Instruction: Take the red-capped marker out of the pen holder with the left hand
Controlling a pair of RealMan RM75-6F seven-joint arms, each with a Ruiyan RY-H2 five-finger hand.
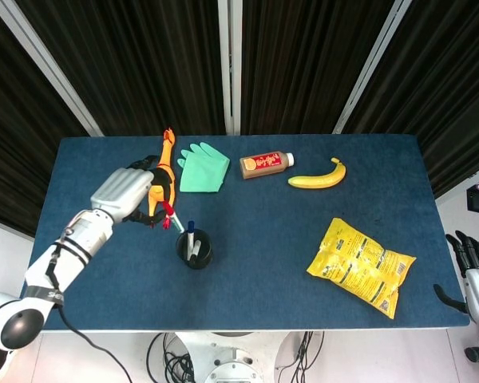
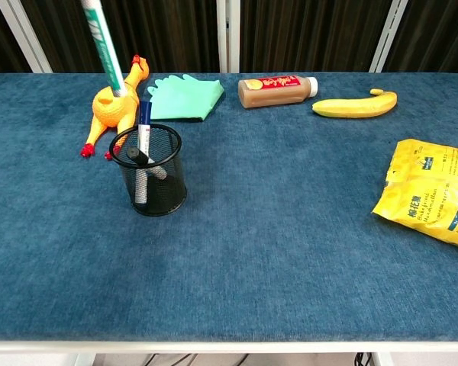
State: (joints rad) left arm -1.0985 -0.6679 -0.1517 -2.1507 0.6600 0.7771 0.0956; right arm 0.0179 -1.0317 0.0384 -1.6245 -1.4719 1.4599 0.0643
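My left hand (image 1: 134,191) is raised above the table's left part and grips the red-capped marker (image 1: 174,221) near its cap. In the chest view only the marker's white and green barrel (image 2: 104,46) shows, tilted, with its lower end above and left of the black mesh pen holder (image 2: 149,180). The hand itself is above that view's top edge. The pen holder (image 1: 195,249) still holds a blue-capped marker (image 2: 143,122) and a dark one. My right hand (image 1: 473,267) hangs off the table's right edge, holding nothing.
A yellow rubber chicken (image 2: 114,107) and a green glove (image 2: 185,97) lie behind the holder. Further right are a brown bottle (image 2: 278,90), a banana (image 2: 355,105) and a yellow snack bag (image 2: 435,191).
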